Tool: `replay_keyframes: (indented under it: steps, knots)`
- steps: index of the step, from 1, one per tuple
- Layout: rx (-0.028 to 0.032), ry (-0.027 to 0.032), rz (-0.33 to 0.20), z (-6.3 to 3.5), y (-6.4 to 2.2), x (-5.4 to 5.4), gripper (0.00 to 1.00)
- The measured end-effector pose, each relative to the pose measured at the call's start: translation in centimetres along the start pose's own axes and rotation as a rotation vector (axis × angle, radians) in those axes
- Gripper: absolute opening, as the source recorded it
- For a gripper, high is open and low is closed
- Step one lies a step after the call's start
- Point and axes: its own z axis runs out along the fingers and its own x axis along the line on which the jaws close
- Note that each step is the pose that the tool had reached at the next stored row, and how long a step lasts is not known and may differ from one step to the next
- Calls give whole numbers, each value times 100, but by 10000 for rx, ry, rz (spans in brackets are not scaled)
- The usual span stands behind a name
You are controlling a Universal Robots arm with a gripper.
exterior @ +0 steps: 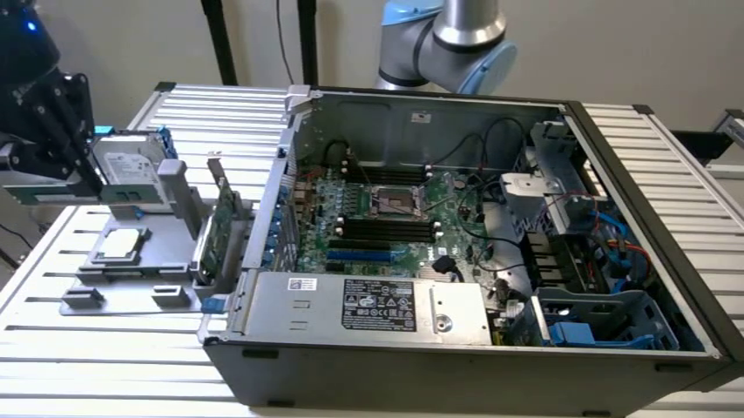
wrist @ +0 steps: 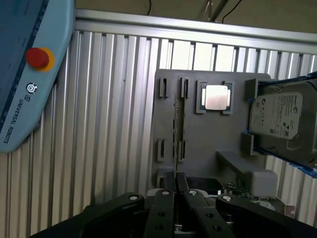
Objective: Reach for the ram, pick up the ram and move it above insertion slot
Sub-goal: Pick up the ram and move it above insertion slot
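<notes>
One ram (exterior: pixel 35 194), one hard drive (exterior: pixel 125 165), one processor chip (exterior: pixel 121 246) and one expansion card (exterior: pixel 223 231) are showing, along with one gray holder tray (exterior: pixel 128 277). One open computer case (exterior: pixel 465 374) is sitting there with one power supply (exterior: pixel 372 305) inside it. One robot arm (exterior: pixel 454 39) is carrying one gripper (wrist: pixel 174 184), and one teach pendant (wrist: pixel 25 84) is bearing one red button (wrist: pixel 37 57).

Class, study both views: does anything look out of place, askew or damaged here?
Nothing stands out. The computer case lies open on the table, nothing spilled; the hard drive and processor sit in the grey holder; the gripper holds the ram level near that holder.
</notes>
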Motion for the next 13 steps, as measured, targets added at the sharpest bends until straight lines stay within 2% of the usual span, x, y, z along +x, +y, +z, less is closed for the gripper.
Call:
replay_keyframes:
  steps: [4, 13]
  knots:
    - [1, 0, 0, -87, -87, -39, 13]
    - [1, -13, 1, -149, -285, -104, 13]
